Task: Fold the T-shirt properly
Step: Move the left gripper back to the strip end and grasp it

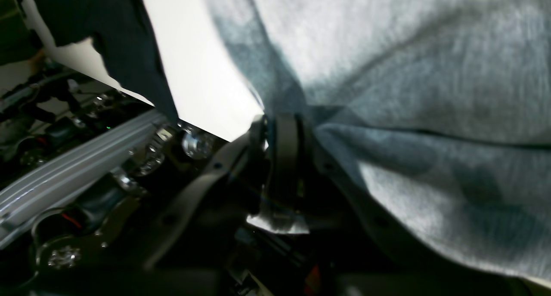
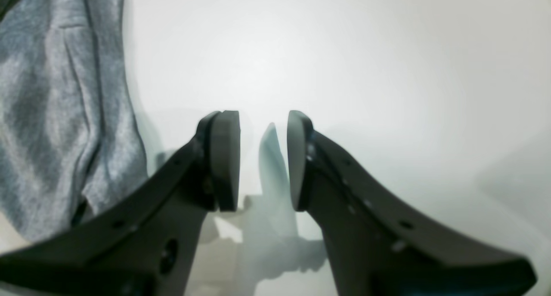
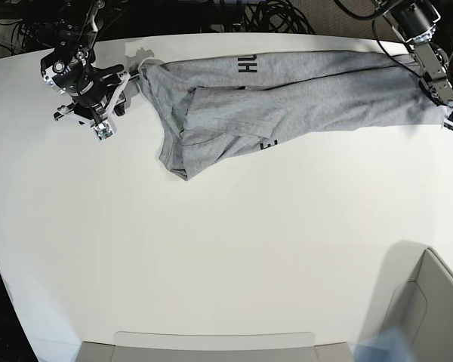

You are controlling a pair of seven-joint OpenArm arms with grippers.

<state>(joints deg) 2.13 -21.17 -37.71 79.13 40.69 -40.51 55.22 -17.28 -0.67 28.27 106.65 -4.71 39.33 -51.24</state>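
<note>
While the right jaws gape empty, left jaws pinch the T-shirt (image 3: pixel 302 87).

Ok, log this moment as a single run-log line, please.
T-shirt: stretched along far table edge, unfolded | left gripper: pinching shirt edge | right gripper: open, empty, beside shirt

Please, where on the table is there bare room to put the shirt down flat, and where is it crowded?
The widest bare patch of the white table lies in front of the T-shirt, reaching toward the grey box at one near corner. The far edge is crowded: the shirt stretches between the right gripper and left gripper, with cables behind.
</note>
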